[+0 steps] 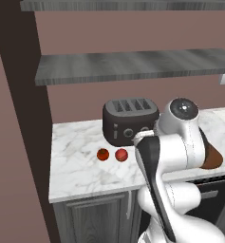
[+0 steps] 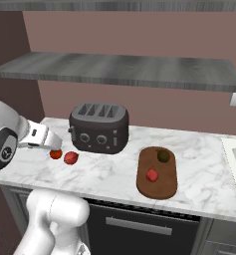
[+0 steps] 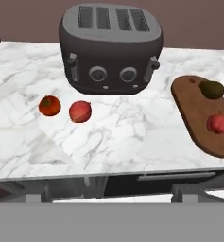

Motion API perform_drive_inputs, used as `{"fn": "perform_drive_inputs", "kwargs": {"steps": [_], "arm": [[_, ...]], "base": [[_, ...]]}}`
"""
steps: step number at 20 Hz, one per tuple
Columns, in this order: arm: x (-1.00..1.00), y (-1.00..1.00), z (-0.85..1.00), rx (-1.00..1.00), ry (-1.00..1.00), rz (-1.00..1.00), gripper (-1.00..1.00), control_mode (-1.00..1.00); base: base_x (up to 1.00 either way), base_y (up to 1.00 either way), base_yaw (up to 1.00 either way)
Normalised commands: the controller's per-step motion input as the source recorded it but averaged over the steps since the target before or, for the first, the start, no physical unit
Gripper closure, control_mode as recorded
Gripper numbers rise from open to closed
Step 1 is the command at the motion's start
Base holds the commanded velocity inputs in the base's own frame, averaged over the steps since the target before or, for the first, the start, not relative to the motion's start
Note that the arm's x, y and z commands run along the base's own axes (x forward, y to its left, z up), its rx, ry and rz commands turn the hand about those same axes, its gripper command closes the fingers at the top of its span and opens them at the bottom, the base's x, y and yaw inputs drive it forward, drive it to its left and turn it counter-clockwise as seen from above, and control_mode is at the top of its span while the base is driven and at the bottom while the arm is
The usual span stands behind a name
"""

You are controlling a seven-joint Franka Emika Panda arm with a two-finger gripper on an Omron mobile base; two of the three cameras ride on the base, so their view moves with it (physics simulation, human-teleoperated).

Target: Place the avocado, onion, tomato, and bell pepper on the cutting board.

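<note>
hand view shows the avocado and a red bell pepper on the cutting board, the tomato and onion just beside each other on the tabletop before the toaster; claw state cannot be told.

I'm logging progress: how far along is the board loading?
Two of four are done: the avocado and a red piece lie on the cutting board. Nothing visibly in hand. The tomato and the reddish ball beside it are left on the counter.
</note>
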Motion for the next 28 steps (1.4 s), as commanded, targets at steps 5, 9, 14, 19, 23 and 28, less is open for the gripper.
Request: {"fn": "perform_drive_inputs", "kwargs": {"steps": [5, 9, 14, 19, 23, 28], "arm": [[0.0, 0.24, -0.09, 0.07, 0.0, 0.14, -1.0, -1.0], [0.0, 0.0, 0.0, 0.08, -0.01, 0.05, -1.0, -1.0], [0.14, 0.0, 0.0, 0.04, -0.01, 0.0, -1.0, -1.0], [0.35, 0.0, -0.03, 0.0, 0.03, -0.01, -1.0, -1.0], [0.29, 0.0, -0.21, 0.0, 0.07, 0.0, -1.0, -1.0], [0.23, 0.0, -0.32, 0.0, 0.06, 0.0, -1.0, -1.0]], "base": [[0.0, 0.0, 0.0], [0.0, 0.0, 0.0], [0.0, 0.0, 0.0], [0.0, 0.0, 0.0], [0.0, 0.0, 0.0], [0.0, 0.0, 0.0]]}}
